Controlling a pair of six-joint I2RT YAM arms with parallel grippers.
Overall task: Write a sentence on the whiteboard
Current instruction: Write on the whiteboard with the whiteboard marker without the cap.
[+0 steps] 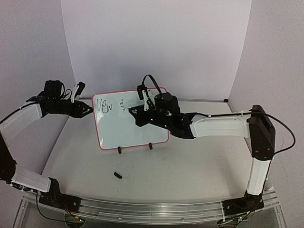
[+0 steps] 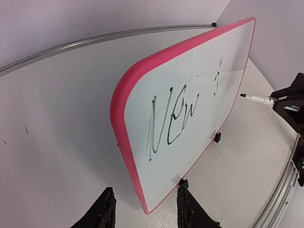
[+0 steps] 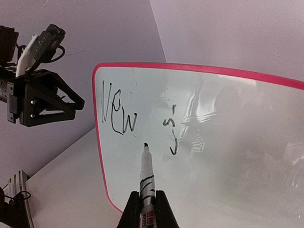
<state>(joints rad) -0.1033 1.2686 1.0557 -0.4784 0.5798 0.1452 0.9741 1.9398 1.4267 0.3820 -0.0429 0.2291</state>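
The whiteboard (image 1: 133, 130) (image 2: 199, 137) (image 3: 228, 156) stands upright on two black feet, its rim pink-red. Of the sentence (image 1: 103, 107) (image 2: 173, 121) (image 3: 118, 116), "NEW" and a short j-like stroke (image 3: 173, 133) are on it in black. My right gripper (image 1: 137, 115) (image 3: 147, 209) is shut on a marker (image 3: 146, 175) (image 2: 256, 99). The marker's tip stands just off the board's face, below the gap between the two marks. My left gripper (image 1: 88, 110) (image 2: 147, 211) is open at the board's left edge. The board's lower corner lies beyond its fingers (image 2: 105, 209) without touching them.
A small black marker cap (image 1: 118, 175) lies on the table in front of the board. A metal rail (image 1: 152, 209) runs along the near edge by the arm bases. A flat white backdrop (image 1: 156, 42) closes off the back.
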